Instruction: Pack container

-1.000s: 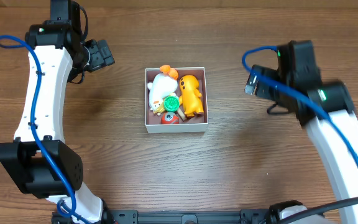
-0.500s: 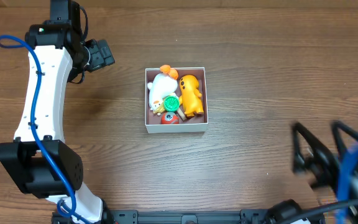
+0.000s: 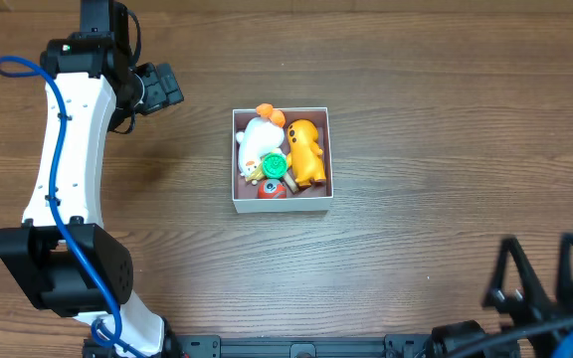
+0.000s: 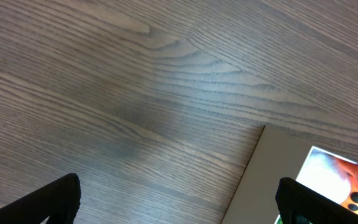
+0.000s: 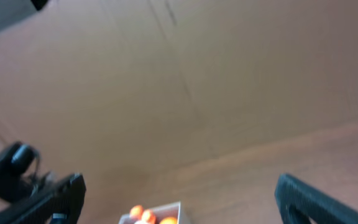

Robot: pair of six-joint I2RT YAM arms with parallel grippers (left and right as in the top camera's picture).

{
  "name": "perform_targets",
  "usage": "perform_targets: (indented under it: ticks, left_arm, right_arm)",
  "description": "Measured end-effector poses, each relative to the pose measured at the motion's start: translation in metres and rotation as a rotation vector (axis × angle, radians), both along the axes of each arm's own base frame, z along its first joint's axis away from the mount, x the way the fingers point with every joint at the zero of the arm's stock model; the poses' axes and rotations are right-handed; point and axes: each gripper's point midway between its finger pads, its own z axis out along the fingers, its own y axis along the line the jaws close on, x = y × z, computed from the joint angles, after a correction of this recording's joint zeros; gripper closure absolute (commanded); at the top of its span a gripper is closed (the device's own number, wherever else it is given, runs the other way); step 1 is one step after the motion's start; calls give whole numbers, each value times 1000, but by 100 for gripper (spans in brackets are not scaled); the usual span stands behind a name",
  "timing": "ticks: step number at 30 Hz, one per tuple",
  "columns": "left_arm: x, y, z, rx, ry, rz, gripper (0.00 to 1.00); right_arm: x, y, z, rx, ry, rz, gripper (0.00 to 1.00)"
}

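The container (image 3: 283, 207) is a small square white-walled box at the table's middle. It holds several toys: a white one with orange tips (image 3: 257, 137), an orange figure (image 3: 308, 151), a green disc (image 3: 274, 162) and a red piece (image 3: 273, 189). My left gripper (image 3: 167, 88) is open and empty, far to the box's upper left. Its wrist view shows the box's corner (image 4: 272, 168) between the open fingers. My right gripper (image 3: 545, 283) is open and empty at the bottom right, far from the box. Its blurred wrist view shows the box (image 5: 157, 214) far off.
The wood-grain table (image 3: 446, 119) spreads all round the box. The left arm with its blue cable (image 3: 63, 139) runs down the left side. A tan wall (image 5: 229, 81) fills the right wrist view.
My right arm has swung back from the right of the box to the bottom right corner of the overhead view. The left arm and the box have not moved.
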Motion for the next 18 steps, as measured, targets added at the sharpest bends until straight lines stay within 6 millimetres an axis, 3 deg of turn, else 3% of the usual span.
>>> perform_targets:
  ticks: [7, 11, 18]
  left_arm:
    - [0, 0, 0, 0, 0, 0, 0]
    - [0, 0, 0, 0, -1, 0, 0]
    - [0, 0, 0, 0, -1, 0, 0]
  right_arm:
    - [55, 9, -59, 4, -80, -8, 0]
    - [75, 10, -88, 3, -117, -10, 0]
    - [98, 2, -144, -10, -28, -55, 0]
